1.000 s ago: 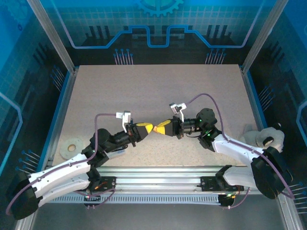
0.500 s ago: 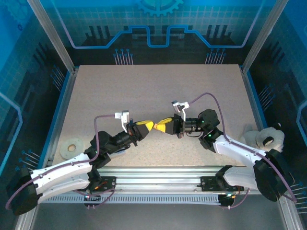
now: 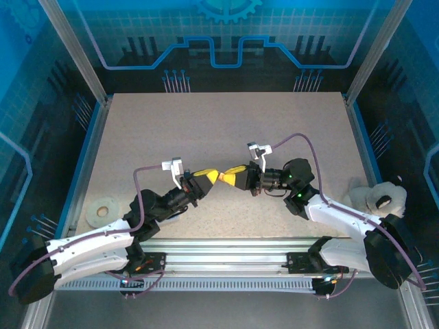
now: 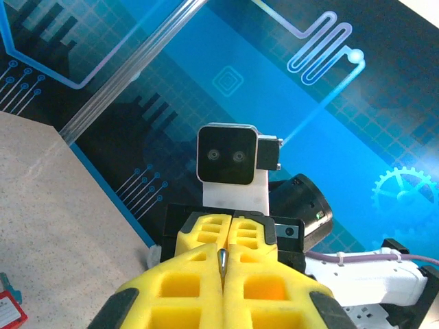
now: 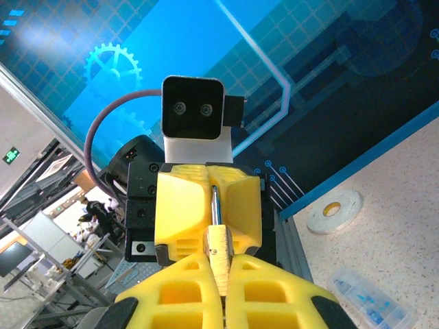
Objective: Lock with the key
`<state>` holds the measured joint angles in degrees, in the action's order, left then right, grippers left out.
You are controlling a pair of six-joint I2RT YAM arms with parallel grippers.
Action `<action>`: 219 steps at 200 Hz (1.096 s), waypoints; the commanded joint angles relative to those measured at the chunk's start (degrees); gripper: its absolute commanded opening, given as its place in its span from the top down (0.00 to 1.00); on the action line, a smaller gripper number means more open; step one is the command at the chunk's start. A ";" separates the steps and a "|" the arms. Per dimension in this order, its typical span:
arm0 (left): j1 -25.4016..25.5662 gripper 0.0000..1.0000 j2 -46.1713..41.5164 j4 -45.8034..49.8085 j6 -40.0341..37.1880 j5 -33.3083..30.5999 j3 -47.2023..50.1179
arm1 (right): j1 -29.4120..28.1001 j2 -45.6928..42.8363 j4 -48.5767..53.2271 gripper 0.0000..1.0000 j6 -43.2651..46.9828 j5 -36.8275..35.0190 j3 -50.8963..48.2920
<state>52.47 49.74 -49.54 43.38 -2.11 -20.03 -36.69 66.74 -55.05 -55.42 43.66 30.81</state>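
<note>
Above the table's middle my left gripper and right gripper meet tip to tip. In the left wrist view my left gripper is shut on the key. Just its slim metal tip shows between the yellow pads, and its head is hidden. My right gripper is shut on a small brass-coloured padlock. A thin silver piece runs from that padlock in between the left gripper's fingers. Whether it is the key's blade or the shackle I cannot tell.
A red thing with a white label lies on the table. A white tape roll sits at the near left. A clear bag with blue bits lies close to it. A white bundle rests by the right wall.
Both grippers have drifted a little away from the near edge together, tips still meeting. Both stay shut.
</note>
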 commanded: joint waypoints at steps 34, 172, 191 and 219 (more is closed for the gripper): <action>8.07 1.00 7.12 11.09 0.39 18.92 3.28 | -3.61 1.90 -5.57 1.00 0.53 -14.42 3.73; 12.00 1.00 11.74 2.45 0.64 17.43 5.45 | -4.44 5.81 -11.41 1.00 -4.78 -15.55 6.02; 12.39 1.00 11.81 1.85 0.93 16.55 6.27 | -4.43 5.75 -10.88 1.00 -4.57 -15.60 6.06; 12.35 1.00 7.86 7.56 -0.68 14.61 5.96 | -4.37 4.59 -9.37 1.00 -3.72 -15.71 5.33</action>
<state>56.69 55.53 -65.54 43.48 -12.53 -16.51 -37.98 70.85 -63.26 -59.55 40.91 30.85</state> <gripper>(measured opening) 0.037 0.045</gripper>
